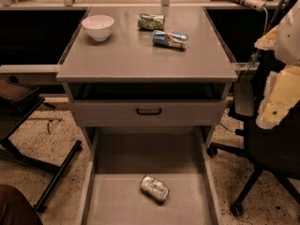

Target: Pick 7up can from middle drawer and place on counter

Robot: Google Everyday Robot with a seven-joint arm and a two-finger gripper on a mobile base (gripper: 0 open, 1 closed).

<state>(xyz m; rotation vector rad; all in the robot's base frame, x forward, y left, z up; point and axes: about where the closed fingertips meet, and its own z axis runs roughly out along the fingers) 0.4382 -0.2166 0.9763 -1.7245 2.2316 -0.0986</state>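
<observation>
The 7up can [154, 188], silvery-white with green markings, lies on its side on the floor of the pulled-out middle drawer [112, 203], near its front centre. The counter [131, 57] is the flat grey cabinet top above it. My gripper [269, 118] is at the right edge of the view, at the end of the pale arm. It is level with the counter's front edge, well to the right of the cabinet and far from the can. Nothing shows in it.
On the counter stand a white bowl [97, 26] at the back left, a dark green mottled can [151, 21] and a blue, red and silver can [169, 39], both lying down. The upper drawer front [149, 111] with its black handle is closed. A black chair [262, 153] stands right, a black stand [28, 125] left.
</observation>
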